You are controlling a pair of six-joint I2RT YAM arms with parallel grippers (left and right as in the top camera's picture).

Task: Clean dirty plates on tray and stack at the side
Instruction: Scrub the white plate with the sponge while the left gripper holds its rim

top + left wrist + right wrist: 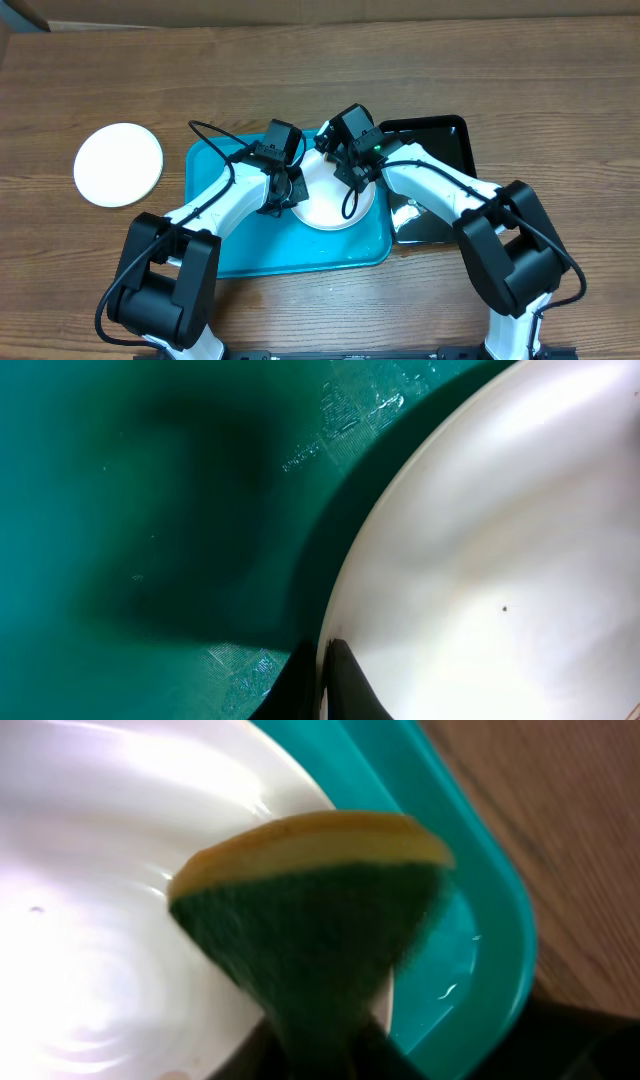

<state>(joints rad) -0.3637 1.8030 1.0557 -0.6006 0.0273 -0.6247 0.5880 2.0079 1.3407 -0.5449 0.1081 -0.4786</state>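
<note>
Your plate (325, 210) lies inside the turquoise tray (250, 250), toward its right half, and the left wrist view shows one small dark speck on its white face (500, 560). Your left gripper (283, 190) sits at the plate's left edge, clenched on the rim, with a dark finger on each side of the thin white lip (325, 685). Your right gripper (352, 172) hangs over the plate's upper right part and grasps a sponge (310, 910), yellow on top and green below, pinched to a narrow wedge low between its fingers; that view is blurred. Water glints on the tray floor (150, 510) beside the plate. A second plate (118, 165), plain white, rests on the wooden surface (300, 70) well left of the tray. A glossy black tray (445, 150) lies just beside the turquoise one, on its right.
</note>
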